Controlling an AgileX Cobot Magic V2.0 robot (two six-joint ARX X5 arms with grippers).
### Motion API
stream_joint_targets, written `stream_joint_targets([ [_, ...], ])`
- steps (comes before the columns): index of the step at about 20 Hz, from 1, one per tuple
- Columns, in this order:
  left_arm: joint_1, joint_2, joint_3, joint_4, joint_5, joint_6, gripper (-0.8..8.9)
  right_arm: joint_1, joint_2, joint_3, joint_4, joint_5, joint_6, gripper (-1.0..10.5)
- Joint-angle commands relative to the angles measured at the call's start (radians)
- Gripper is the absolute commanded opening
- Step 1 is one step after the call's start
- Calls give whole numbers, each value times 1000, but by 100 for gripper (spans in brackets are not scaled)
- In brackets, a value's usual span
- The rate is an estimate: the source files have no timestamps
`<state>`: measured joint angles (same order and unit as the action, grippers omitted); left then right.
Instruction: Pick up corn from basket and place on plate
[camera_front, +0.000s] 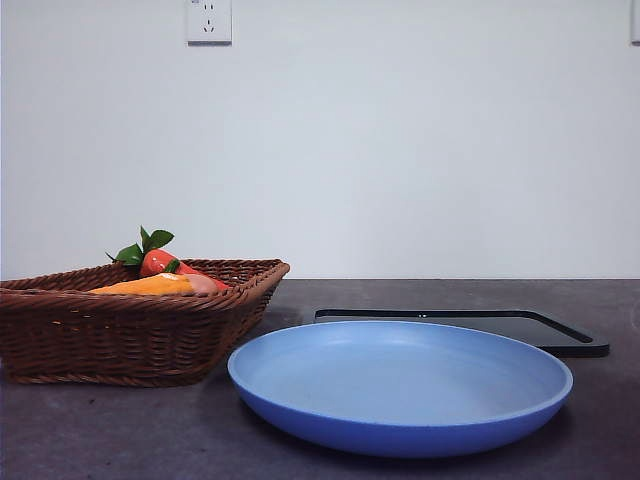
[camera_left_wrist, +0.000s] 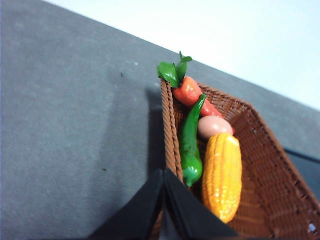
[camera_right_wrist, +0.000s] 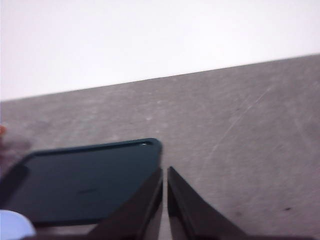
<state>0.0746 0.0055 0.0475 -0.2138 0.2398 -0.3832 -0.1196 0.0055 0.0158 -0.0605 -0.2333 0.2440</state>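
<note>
The corn (camera_left_wrist: 222, 176), a yellow-orange cob, lies in the brown wicker basket (camera_left_wrist: 272, 165) beside a green pepper and a pinkish egg-like item. In the front view only a strip of the corn (camera_front: 150, 286) shows above the rim of the basket (camera_front: 120, 335) at the left. The blue plate (camera_front: 400, 385) sits in the near middle with nothing on it. My left gripper (camera_left_wrist: 164, 172) is shut and hovers above the basket's rim, a short way from the corn. My right gripper (camera_right_wrist: 165, 170) is shut above the table near the black tray's corner. Neither arm shows in the front view.
A red-orange carrot with green leaves (camera_front: 155, 258) rests at the basket's far end, next to the green pepper (camera_left_wrist: 190, 145) and the egg-like item (camera_left_wrist: 214, 126). A flat black tray (camera_front: 480, 328) lies behind the plate. Dark grey tabletop (camera_left_wrist: 75, 140) stretches beside the basket.
</note>
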Motion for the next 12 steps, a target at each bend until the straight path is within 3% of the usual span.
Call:
stream_joint_targets([
  [1,4,-1,12,-18,21,-84,7,-2,-2,10,20,-9,146,3],
  [4,4,0,51,-30,62,-84,7,-1,-1,55,-36,-25,201,3],
  [12,4,56,215,-111,92,-76,7,-1,31,245,-150,-29,189,3],
])
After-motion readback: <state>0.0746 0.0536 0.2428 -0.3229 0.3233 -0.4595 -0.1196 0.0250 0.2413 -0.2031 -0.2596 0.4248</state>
